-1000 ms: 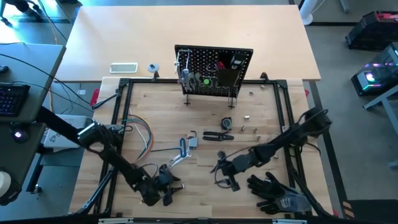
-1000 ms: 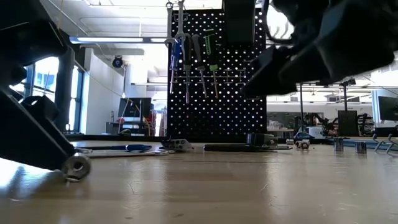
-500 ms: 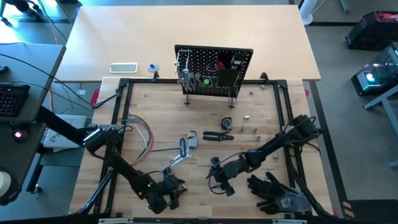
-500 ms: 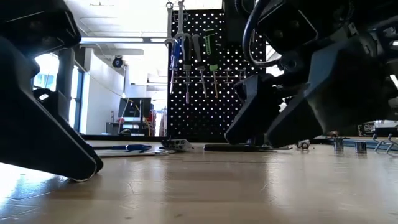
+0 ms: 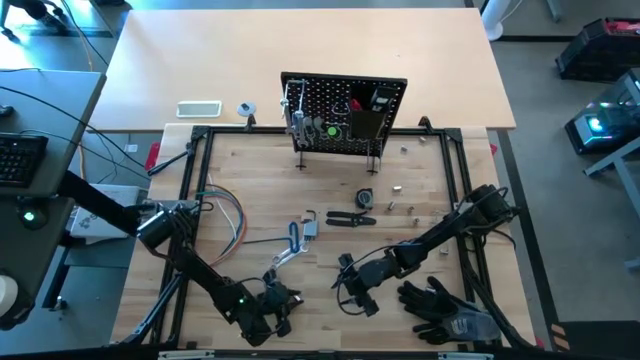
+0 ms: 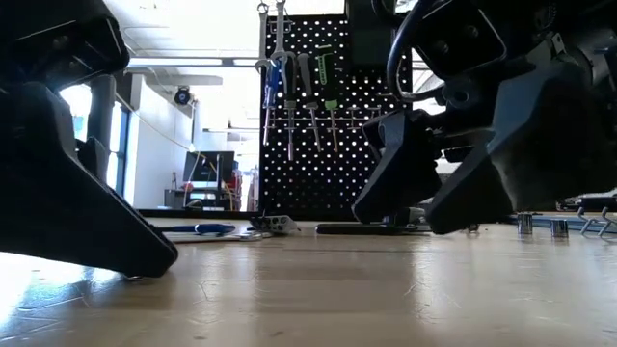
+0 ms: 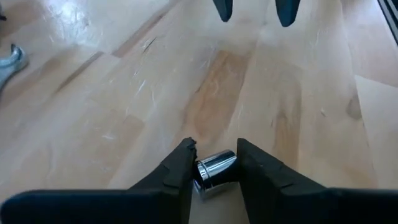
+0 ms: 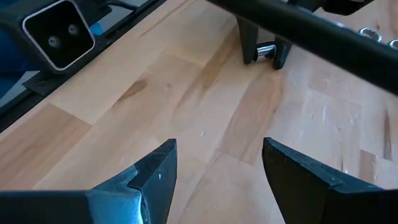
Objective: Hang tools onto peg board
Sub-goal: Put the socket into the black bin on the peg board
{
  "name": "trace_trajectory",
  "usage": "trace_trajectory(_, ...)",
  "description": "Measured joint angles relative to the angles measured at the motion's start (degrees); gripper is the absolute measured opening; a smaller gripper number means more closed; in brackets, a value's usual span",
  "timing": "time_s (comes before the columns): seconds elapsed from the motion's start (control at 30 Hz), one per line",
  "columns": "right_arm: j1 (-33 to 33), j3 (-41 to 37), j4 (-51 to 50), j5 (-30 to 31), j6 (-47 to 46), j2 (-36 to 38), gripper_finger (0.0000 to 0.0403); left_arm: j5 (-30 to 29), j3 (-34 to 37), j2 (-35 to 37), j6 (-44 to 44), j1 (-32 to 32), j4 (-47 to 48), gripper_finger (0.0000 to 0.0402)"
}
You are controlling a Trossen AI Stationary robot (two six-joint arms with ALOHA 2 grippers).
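Tools [image 5: 312,125] already hung sit on your peg board [image 5: 343,115], which stands upright at the far middle of the wooden table [image 5: 270,180]: in the low view you have silver wrenches [image 6: 271,43] at the board's upper corner, with a blue-handled driver [image 6: 272,82] and a green-handled driver [image 6: 329,82] hanging below them. Loose stock on the table: black pliers [image 5: 350,219] near the centre, a silver wrench [image 5: 283,256] and a black-silver bar [image 5: 296,235] just left of them, and small silver sockets [image 5: 397,187] scattered toward the right. Coloured wires [image 5: 228,215] lie at the table's left side; black gloves [image 5: 445,310] lie at the near right corner. Your left gripper [image 5: 278,303] is low at the near edge, left of centre, fingers down at the wood; the left wrist view shows its fingers [image 7: 177,177] narrowed around a short shiny silver socket [image 7: 214,168], both sides touching or very nearly touching it, the piece lying on the table. Whether the grip has fully taken the piece, you cannot tell. Your right gripper [image 5: 352,290] waits just to the right of it, also low over the near table, jaws spread wide with nothing between them; the right wrist view looks across bare wood at the left gripper and the same socket.
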State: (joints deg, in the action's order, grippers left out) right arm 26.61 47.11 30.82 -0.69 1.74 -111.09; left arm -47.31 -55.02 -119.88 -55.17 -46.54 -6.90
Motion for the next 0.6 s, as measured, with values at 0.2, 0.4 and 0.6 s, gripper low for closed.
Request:
trace_trajectory(0.2, -0.76, 0.00, -0.56, 0.01, 0.24, 0.00, 0.0227, -1.57, 0.13, -0.23, 4.43, 1.94, -1.43, 0.0086)
trace_trajectory(0.4, -1.35, 0.00, -0.65, 0.01, 0.24, 0.00, 0.0227, -1.92, 0.22, 0.56, 11.64, 4.07, -3.91, 0.0085)
trace_trajectory(0.6, -1.84, 0.00, -1.95, -0.01, 0.24, 0.00, 0.0227, -1.22, 0.45, 2.61, 17.56, 6.13, -3.23, 0.0083)
